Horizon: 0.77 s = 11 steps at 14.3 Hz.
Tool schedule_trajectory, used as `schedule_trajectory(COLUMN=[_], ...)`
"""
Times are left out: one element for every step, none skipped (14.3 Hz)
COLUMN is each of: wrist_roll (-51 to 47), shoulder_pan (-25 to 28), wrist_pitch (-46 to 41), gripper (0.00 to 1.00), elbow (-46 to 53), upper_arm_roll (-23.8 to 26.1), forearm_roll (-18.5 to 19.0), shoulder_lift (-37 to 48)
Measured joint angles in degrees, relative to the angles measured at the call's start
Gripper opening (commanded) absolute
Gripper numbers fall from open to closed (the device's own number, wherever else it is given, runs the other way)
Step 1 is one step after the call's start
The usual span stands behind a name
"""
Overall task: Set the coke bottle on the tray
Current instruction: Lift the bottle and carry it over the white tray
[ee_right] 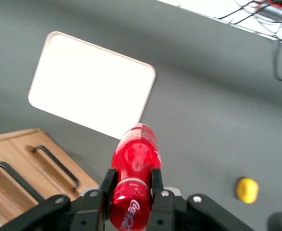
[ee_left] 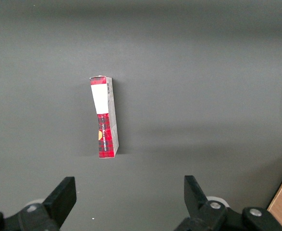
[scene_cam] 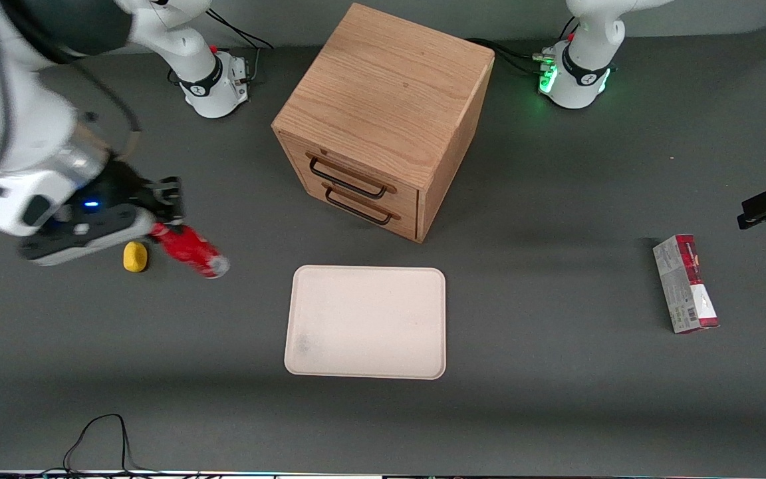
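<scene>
Cream tray (scene_cam: 366, 322), coke bottle (scene_cam: 188, 249) clamped in end effector (scene_cam: 165, 211)

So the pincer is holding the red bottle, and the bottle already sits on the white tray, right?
Not quite. The pincer does hold the bottle, but the bottle is not on the tray yet. The front view shows it held off toward the working arm's end of the table, beside a yellow lump, with the tray bare.
</scene>
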<state>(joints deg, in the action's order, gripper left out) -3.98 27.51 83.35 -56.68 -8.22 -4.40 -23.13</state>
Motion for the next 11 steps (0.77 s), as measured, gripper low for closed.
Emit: schedule_trajectory(wrist_roll=[-2.4,-4.0,-4.8,-5.1,-5.1,-5.1,-5.1,-5.1,-5.0,-5.0,-5.0], shoulder_pan=[1.8,3.4,4.6,5.3,5.4,5.2,4.8,4.4,4.0,3.6,3.3], wrist_pitch=[0.3,0.6,1.1,1.7,2.2,2.8,4.0,5.1,6.6,8.3,10.0], gripper=[0.00,0.00,0.00,0.00,0.00,0.00,0.00,0.00,0.00,0.00,0.00], elbow=[0.4,0.8,1.1,1.3,1.4,1.4,1.4,1.4,1.4,1.3,1.3], upper_arm_roll=[0.3,0.6,0.7,0.7,0.7,0.6,0.6,0.5,0.5,0.5,0.5], forearm_roll=[0.0,0.0,0.0,0.0,0.0,0.0,0.1,0.1,0.1,0.1,0.1], shoulder_lift=[-1.0,-2.1,-3.0,-3.9,-4.7,-5.6,-6.9,-8.5,-10.4,-12.4,-14.5])
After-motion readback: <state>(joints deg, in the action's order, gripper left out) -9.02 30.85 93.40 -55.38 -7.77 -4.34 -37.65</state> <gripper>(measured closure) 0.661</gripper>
